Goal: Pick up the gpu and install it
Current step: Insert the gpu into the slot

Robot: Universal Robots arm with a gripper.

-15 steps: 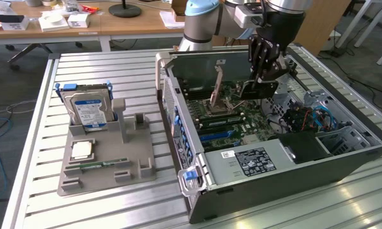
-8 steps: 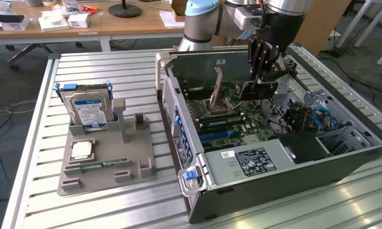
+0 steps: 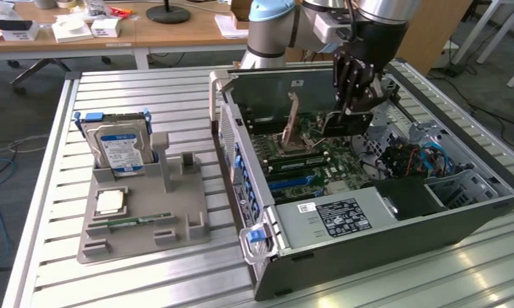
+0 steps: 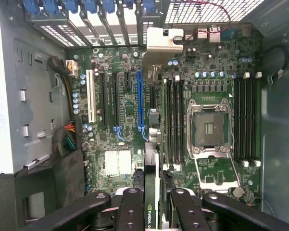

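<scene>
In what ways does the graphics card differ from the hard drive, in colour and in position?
The graphics card is dark; the hard drive is silver with a blue and white label. The graphics card is held by the gripper over the open computer case; the hard drive stands in a grey holder on the table. Both are upright.

The gripper (image 3: 353,108) hangs inside the open computer case (image 3: 368,247), apparently clamping the gpu (image 3: 344,123) above the motherboard (image 3: 312,160). A hard drive (image 3: 120,151) stands upright in the grey fixture (image 3: 141,231).
</scene>
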